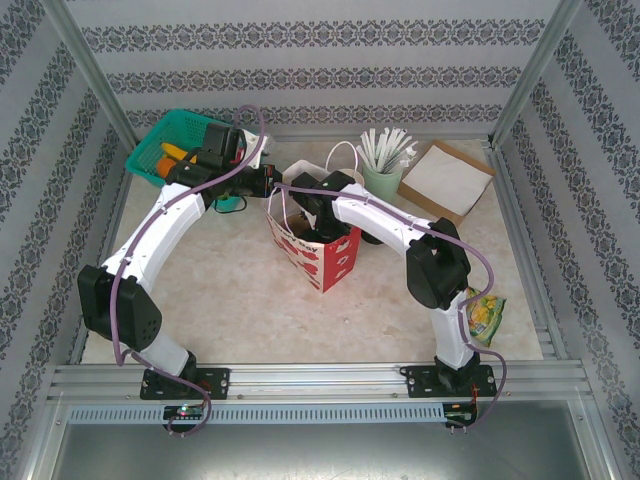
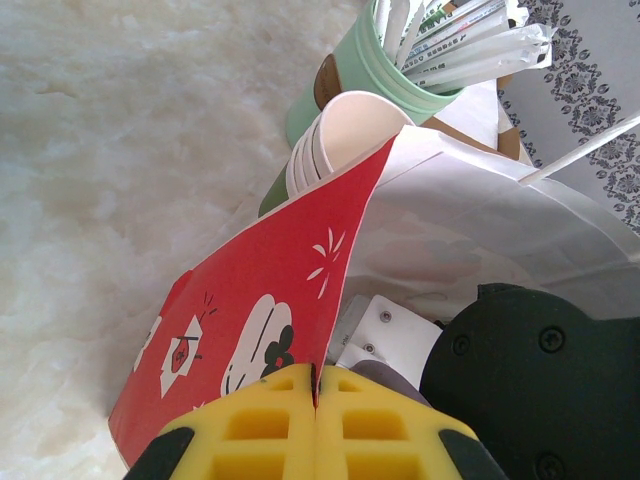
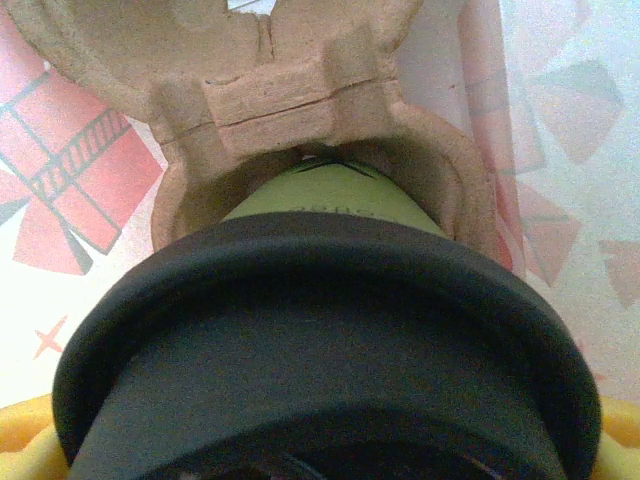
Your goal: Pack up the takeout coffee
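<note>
As the left end effector (image 2: 315,420) pinches the bag (image 2: 260,320), the right one (image 3: 322,430) clasps the cup (image 3: 330,200) in its carrier (image 3: 280,95).

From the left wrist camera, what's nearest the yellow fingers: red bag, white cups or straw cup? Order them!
1. Red bag, pinched between the left fingers.
2. White cups, just behind the bag.
3. Straw cup, behind those, farthest.

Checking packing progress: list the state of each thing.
Bag: upright, mouth held open.
Left gripper: shut on bag rim.
Right gripper: in bag, closed on cup.
Cup: lidded, seated in carrier.
Carrier: inside bag.
Straw cup: upright, holding straws.
</note>
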Controlling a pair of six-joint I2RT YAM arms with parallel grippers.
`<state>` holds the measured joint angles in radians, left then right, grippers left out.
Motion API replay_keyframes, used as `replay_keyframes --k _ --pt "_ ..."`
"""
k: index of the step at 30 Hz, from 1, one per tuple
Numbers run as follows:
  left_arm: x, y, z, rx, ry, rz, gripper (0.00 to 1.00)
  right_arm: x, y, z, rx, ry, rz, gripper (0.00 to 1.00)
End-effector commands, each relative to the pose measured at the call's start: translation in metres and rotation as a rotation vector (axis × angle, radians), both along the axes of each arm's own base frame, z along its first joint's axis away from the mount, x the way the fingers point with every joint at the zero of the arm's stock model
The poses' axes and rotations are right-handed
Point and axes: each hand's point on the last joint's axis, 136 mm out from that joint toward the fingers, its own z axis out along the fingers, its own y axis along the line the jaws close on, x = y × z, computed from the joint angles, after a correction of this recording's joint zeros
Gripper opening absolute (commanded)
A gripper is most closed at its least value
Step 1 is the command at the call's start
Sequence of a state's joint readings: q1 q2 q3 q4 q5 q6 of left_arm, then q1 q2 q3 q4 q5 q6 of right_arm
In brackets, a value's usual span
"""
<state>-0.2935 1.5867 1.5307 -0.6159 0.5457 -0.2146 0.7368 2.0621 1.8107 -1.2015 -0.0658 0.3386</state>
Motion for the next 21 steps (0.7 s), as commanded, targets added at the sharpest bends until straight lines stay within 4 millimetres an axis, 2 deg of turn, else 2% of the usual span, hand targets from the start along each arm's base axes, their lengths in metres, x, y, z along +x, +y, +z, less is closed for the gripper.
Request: replay_keyframes --k 1,15,21 --pt "0.0023 -0.006 0.0152 -0.034 -0.052 -0.013 0.0 0.0017 0.0022 -0.0144 -0.017 0.003 -0.003 0.72" --pt "0.0013 -0.0082 0.0155 -0.042 -0.052 -0.027 0.0 0.0058 0.0053 -0.0213 -0.022 0.004 -0.007 0.72" --pt "0.0003 -0.008 0.0142 -0.041 -0.048 -0.028 0.0 0.011 0.009 -0.0173 -0.003 -0.026 -0.009 0.72"
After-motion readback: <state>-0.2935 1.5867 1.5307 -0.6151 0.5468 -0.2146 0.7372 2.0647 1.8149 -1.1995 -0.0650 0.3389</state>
